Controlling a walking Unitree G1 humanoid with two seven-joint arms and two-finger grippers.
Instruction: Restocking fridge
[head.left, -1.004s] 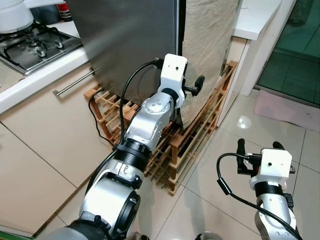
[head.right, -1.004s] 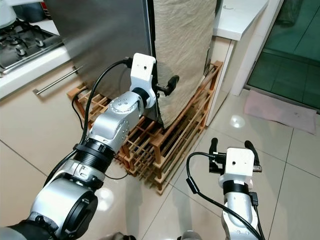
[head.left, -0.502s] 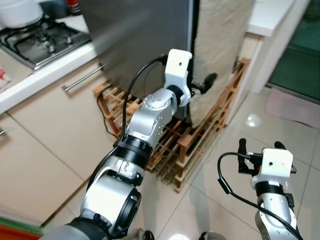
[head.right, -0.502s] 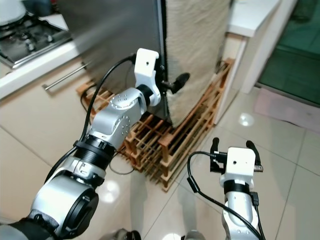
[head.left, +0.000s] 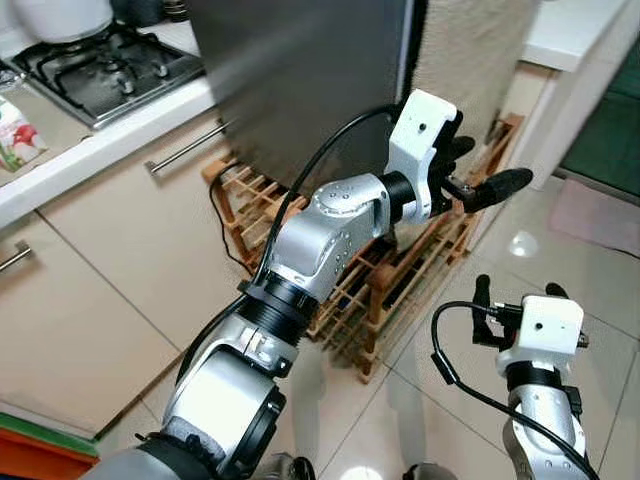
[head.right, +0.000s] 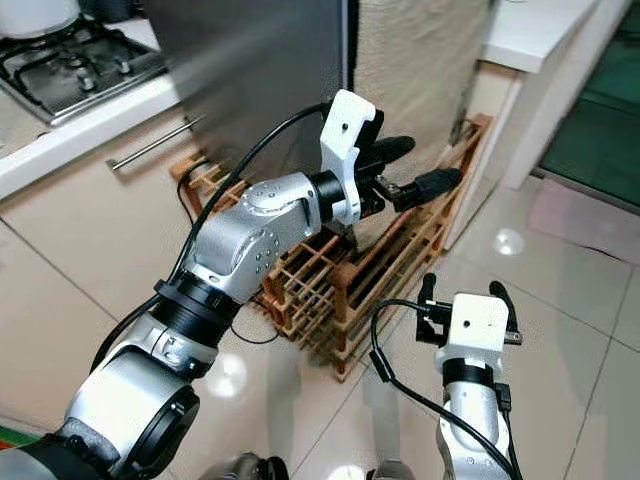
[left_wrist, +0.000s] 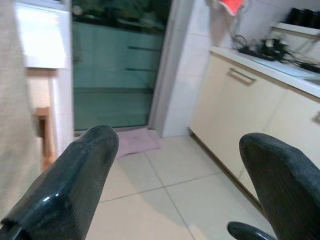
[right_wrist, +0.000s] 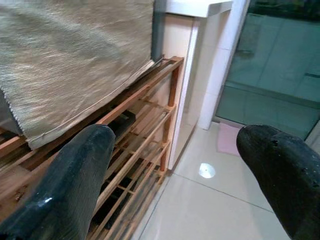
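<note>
Nearest, low over the pale glossy tiled floor (head.left: 620, 330), the right gripper (head.left: 513, 293) hangs with its two black fingers spread apart, holding nothing. Beyond it the left gripper (head.left: 478, 172) reaches out on its silver arm, its two fingers likewise parted and empty, in front of the slatted wooden rack (head.right: 375, 270) that stands on the floor. On top of the rack rises the tall grey steel fridge (head.left: 300, 70), door shut, one beige woven cloth (head.right: 420, 60) hanging down its side. One gas hob (head.left: 105, 65) sits on the white counter to the left. The left wrist view adds a green glass door (left_wrist: 112, 85) and cream cabinets (left_wrist: 250, 115).
</note>
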